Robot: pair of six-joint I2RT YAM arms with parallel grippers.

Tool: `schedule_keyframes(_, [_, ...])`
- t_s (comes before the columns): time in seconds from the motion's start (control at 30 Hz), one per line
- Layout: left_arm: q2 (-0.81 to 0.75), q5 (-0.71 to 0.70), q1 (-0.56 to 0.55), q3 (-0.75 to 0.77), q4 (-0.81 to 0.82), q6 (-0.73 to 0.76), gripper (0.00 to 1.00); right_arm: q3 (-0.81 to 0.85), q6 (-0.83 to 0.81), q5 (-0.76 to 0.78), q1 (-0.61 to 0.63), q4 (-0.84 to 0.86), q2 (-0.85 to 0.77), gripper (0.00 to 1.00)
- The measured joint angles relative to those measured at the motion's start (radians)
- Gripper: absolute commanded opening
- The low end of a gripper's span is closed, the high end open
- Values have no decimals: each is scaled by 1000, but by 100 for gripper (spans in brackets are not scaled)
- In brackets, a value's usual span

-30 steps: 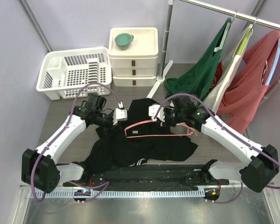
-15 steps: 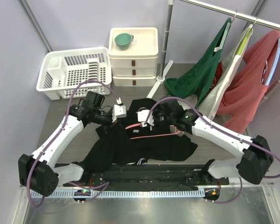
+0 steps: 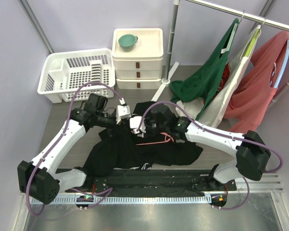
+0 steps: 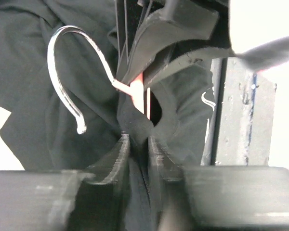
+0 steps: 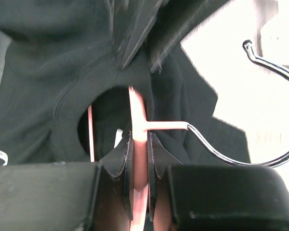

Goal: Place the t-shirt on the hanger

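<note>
Near edge: the t-shirt (image 3: 115, 151) lies crumpled on the table just beyond the arm bases, with part of its white print showing at the near hem.

Mid-table, both arms meet over the collar. Left gripper (image 4: 137, 144): fingers nearly together with a fold of collar fabric at the tips. I cannot tell whether they are biting it or have just let go. Right gripper (image 5: 139, 144): clamped on the pink neck of the hanger (image 5: 137, 108), just below where the metal hook (image 4: 62, 67) joins.

Change over the last second: my right arm has swung left and carried the hanger with it. A second ago the whole pink bar lay exposed on top of the shirt. Now only a short stretch shows in the top view, and the right wrist view shows the pink stem passing into the neck opening. The hook stays outside the fabric.

My reading is that the hanger is being threaded in through the collar. That step looks well along, but the shoulders are not yet seated on the arms.

Far side: dish rack (image 3: 77, 74), drawer unit (image 3: 137, 60) and the hanging green garment (image 3: 209, 72), all untouched.
</note>
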Motion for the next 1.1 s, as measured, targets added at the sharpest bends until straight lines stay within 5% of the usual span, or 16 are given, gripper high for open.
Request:
schedule_keyframes(0.2, [-21,-5,-1,-5,3,4,51,0,26,-3,9,76,0,1])
schedule_keyframes(0.37, [-36,-5,0,-28,24,2,52,0,37,-6,20,81,0,1])
schedule_keyframes(0.47, [-34,-5,0,-29,37,2,47,0,40,-8,31,82,0,1])
schedule_keyframes(0.73, [-31,-8,-8,-47,27,-15,8,1,36,11,49,98,0,2])
schedule_keyframes(0.83, [-42,-5,-8,-61,27,-10,0,1,40,21,53,89,-4,48])
schedule_keyframes(0.87, [-49,-5,-8,-67,26,2,0,2,43,19,56,72,-9,75])
schedule_keyframes(0.97, [-76,-28,-6,-93,18,31,0,27,84,18,69,-9,-46,97])
schedule_keyframes(1.1, [-151,-40,-14,-151,-12,107,0,127,212,42,29,-117,-138,100])
